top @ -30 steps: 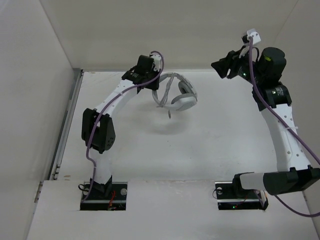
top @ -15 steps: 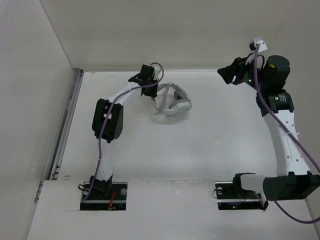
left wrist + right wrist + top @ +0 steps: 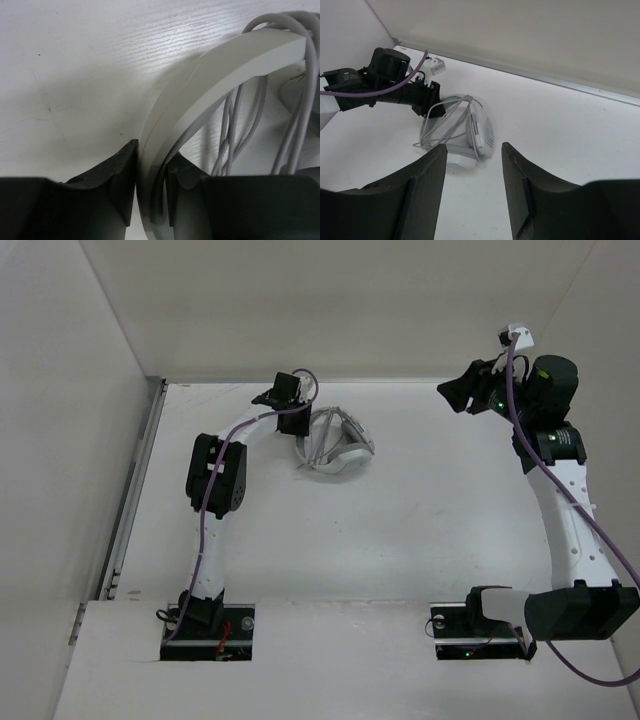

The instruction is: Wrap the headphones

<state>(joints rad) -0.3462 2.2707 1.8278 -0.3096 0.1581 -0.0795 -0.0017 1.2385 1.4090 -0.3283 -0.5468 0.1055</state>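
The headphones have their headband between my left pincer's jaws; whether clamped, I cannot tell. My right pincer gapes, far right.

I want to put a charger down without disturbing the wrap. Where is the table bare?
Bare: the wide stretch of table between the headphones and the right arm, and all along its near edge. Crowded: far left-centre, where the left hand straddles the headband.

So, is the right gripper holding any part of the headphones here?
No: the right gripper has its jaws open and empty, with the headphones lying well beyond them.
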